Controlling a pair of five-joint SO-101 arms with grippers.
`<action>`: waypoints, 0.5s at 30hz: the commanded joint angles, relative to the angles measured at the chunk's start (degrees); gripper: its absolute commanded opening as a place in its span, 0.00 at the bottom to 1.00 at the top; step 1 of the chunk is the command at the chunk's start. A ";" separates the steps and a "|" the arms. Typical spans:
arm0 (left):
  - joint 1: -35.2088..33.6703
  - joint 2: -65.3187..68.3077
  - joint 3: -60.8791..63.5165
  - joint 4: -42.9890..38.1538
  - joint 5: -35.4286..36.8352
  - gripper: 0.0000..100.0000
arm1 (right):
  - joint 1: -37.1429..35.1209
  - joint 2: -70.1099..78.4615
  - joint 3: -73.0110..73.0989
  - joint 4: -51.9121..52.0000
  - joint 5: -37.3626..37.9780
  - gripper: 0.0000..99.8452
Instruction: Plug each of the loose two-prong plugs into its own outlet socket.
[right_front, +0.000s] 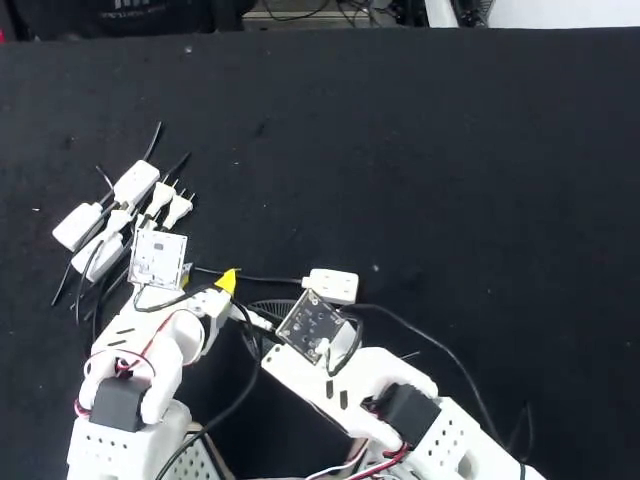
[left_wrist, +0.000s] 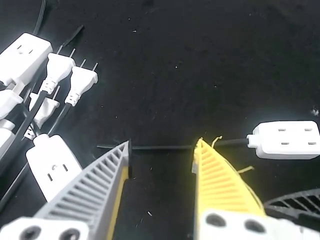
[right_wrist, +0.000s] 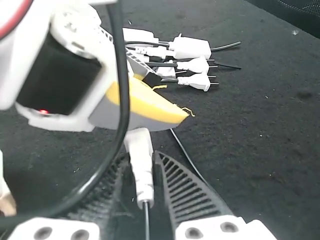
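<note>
My right gripper (right_wrist: 141, 155) is shut on a white two-prong plug (right_wrist: 140, 172), whose front end is hidden under the left arm's yellow finger (right_wrist: 150, 107). In the high view this plug (right_front: 262, 321) sits just left of the right wrist. A white outlet socket (right_front: 332, 285) lies beyond it, and its thin black cord (left_wrist: 160, 147) runs across the tips of my open left gripper (left_wrist: 162, 145). The same socket (left_wrist: 285, 140) shows its slots off to the yellow finger's side. Two loose plugs (left_wrist: 80, 80) (left_wrist: 57, 65) lie side by side in the left cluster.
Several more white sockets (right_front: 78, 225) (left_wrist: 52, 167) and tangled black cords (right_front: 95, 275) crowd the left part of the black table (right_front: 450, 150). The two arms' grippers stand very close together near the front edge. A black cable (right_wrist: 117, 100) hangs across the right wrist view.
</note>
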 joint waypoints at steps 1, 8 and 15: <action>-1.19 0.35 -1.54 -2.20 0.26 0.21 | 1.85 -2.07 -2.07 -1.14 -0.26 0.01; -8.31 0.35 -5.32 -4.84 5.45 0.22 | 1.93 -2.07 -2.07 4.22 2.90 0.01; -13.41 0.35 -6.11 -4.84 5.54 0.22 | 10.46 -2.07 -8.04 12.31 2.90 0.01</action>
